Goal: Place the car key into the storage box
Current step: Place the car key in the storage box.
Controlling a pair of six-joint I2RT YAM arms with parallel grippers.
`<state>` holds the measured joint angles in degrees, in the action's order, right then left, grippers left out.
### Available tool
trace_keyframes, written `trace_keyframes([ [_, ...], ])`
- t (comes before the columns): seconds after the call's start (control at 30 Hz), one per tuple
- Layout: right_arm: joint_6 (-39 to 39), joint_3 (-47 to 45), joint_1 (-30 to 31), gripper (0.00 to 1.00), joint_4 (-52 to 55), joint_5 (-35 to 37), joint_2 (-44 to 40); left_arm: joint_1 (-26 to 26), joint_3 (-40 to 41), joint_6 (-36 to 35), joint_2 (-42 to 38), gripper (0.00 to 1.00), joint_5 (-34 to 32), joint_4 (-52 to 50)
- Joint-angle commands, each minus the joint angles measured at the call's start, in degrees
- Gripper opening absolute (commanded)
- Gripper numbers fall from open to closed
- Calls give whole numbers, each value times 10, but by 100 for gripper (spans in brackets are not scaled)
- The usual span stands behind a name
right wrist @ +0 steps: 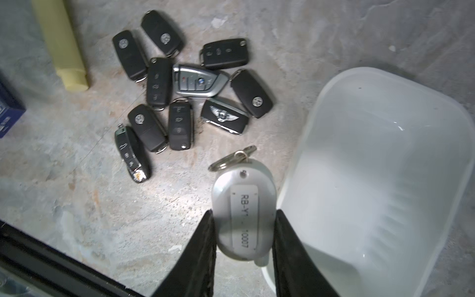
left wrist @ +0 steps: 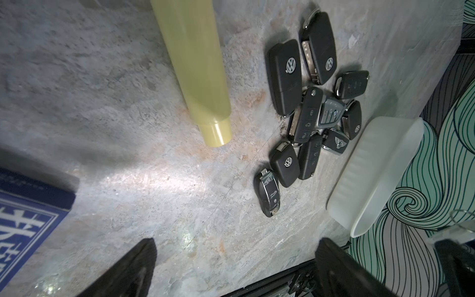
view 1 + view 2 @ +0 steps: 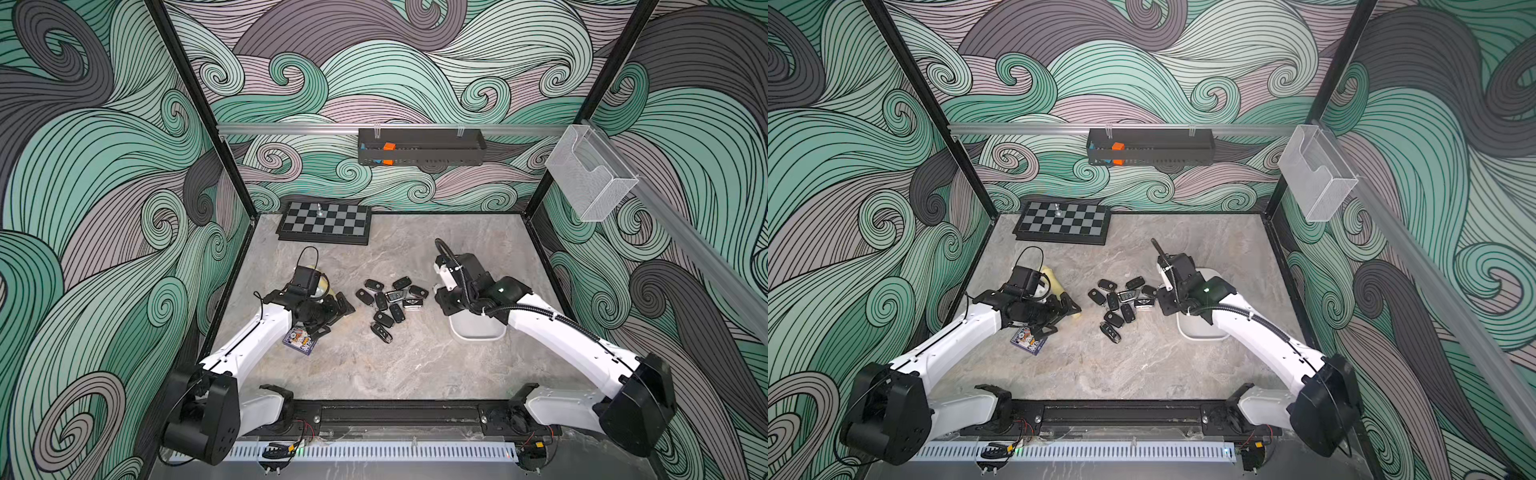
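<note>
car key point(image 1: 244, 213), white oval fob, clamped between right fingers point(image 1: 201, 257), just beside storage box point(image 1: 385, 167); left fingers point(image 2: 128, 270) spread, empty.

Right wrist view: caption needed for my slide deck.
Right gripper holds a white key fob beside the storage box, car keys piled nearby.

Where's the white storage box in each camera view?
Top view: storage box right of centre, under the right arm.
Top view: storage box likewise.
Left wrist: storage box between key pile and wall.
Right wrist: storage box large, beside the key pile.
Landmark: the key pile.
</note>
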<state>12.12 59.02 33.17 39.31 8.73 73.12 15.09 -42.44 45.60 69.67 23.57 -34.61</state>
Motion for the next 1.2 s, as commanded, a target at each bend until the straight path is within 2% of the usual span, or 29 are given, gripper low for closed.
trace_keyframes([
  [0.0,-15,18,-40,33,12,13,22,4,5,-12,-5,98,3,9],
  [0.4,-3,28,-132,32,-19,29,165,5,18,-60,-50,98,-27,-38],
  [0.63,0,72,-134,32,-46,-9,266,5,25,-77,-62,98,-36,-50],
  [0.83,26,110,-134,33,-46,-29,319,5,22,-85,-64,98,-40,-57],
  [1.07,49,139,-133,38,-46,-54,353,5,24,-85,-66,98,-42,-62],
  [1.17,54,148,-133,44,-44,-60,361,4,20,-83,-64,98,-42,-64],
])
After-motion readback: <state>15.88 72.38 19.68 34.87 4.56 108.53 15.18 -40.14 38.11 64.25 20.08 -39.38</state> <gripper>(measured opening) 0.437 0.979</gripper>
